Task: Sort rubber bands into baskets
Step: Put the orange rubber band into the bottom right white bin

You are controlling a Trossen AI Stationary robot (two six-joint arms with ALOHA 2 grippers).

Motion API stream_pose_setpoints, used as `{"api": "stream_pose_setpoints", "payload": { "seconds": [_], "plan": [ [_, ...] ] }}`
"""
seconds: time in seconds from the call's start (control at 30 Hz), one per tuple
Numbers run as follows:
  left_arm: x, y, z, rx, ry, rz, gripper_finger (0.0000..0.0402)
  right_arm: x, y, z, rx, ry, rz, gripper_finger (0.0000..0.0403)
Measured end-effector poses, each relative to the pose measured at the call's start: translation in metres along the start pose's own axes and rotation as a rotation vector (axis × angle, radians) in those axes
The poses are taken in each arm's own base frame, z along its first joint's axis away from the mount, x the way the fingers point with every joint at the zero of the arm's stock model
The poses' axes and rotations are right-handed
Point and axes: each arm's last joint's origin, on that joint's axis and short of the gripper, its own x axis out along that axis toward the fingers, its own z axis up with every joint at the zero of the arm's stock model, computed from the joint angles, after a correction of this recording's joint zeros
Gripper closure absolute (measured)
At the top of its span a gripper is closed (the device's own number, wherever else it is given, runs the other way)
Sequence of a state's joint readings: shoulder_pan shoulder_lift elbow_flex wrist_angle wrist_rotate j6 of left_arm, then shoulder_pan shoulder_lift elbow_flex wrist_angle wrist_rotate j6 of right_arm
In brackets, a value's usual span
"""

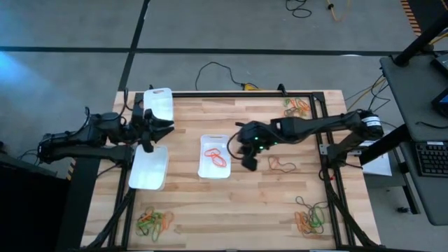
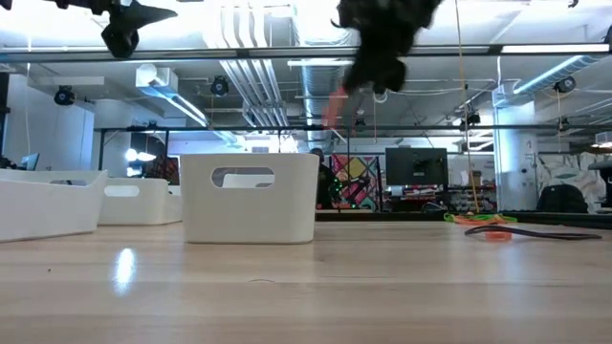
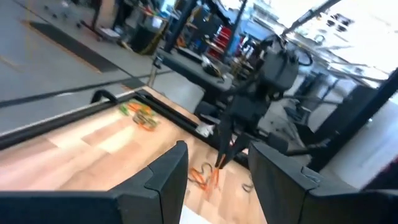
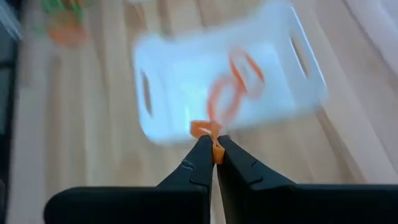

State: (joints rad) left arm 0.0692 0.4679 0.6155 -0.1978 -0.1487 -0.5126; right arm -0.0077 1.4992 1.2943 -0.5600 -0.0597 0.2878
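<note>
Baskets: three white shallow trays; middle basket [image 1: 214,157] holds orange bands, two more [image 1: 149,169] [image 1: 159,103] lie under my left arm.
Loose piles: three heaps of orange, green and dark bands at the table corners [image 1: 155,221] [image 1: 311,218] [image 1: 299,107], plus one dark loop [image 1: 282,166] beside my right arm.
Right pincer [image 4: 214,149]: clenched on an orange rubber band [image 4: 208,130], thin and bright, hanging just beside the middle basket's right edge.
Left pincer [image 1: 155,131]: fingers parted, nothing between them, hovering between the two left baskets.
</note>
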Motion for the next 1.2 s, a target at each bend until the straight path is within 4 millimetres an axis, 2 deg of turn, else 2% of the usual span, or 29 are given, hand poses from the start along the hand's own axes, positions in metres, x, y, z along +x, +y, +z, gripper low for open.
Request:
{"api": "stream_pose_setpoints", "payload": {
  "seconds": [0.13,0.3,0.5,0.67,0.83,1.0,1.2],
  "plan": [
    [0.000,-0.001,-0.001,-0.004,0.023,-0.029,0.0248,0.021,0.008,0.017,-0.036,-0.051,0.020,0.0394],
    [0.000,-0.001,-0.003,-0.011,0.065,-0.063,0.0248,0.060,0.013,0.032,-0.040,-0.004,0.002,0.0394],
    [-0.002,0.005,-0.014,-0.014,0.175,-0.003,0.0248,0.098,0.015,0.045,-0.099,0.028,0.001,0.0394],
    [-0.003,0.012,-0.025,-0.030,0.290,0.070,0.0248,0.126,0.011,0.040,-0.152,0.153,-0.032,0.0394],
    [0.000,0.013,-0.028,-0.032,0.321,0.090,0.0248,0.149,0.009,0.037,-0.188,0.240,-0.057,0.0387],
    [0.003,0.013,-0.029,-0.030,0.336,0.100,0.0248,0.164,0.005,0.039,-0.174,0.327,-0.118,0.0354],
    [0.005,0.013,-0.030,-0.029,0.344,0.104,0.0248,0.169,0.005,0.046,-0.180,0.352,-0.129,0.0282]
  ]
}}
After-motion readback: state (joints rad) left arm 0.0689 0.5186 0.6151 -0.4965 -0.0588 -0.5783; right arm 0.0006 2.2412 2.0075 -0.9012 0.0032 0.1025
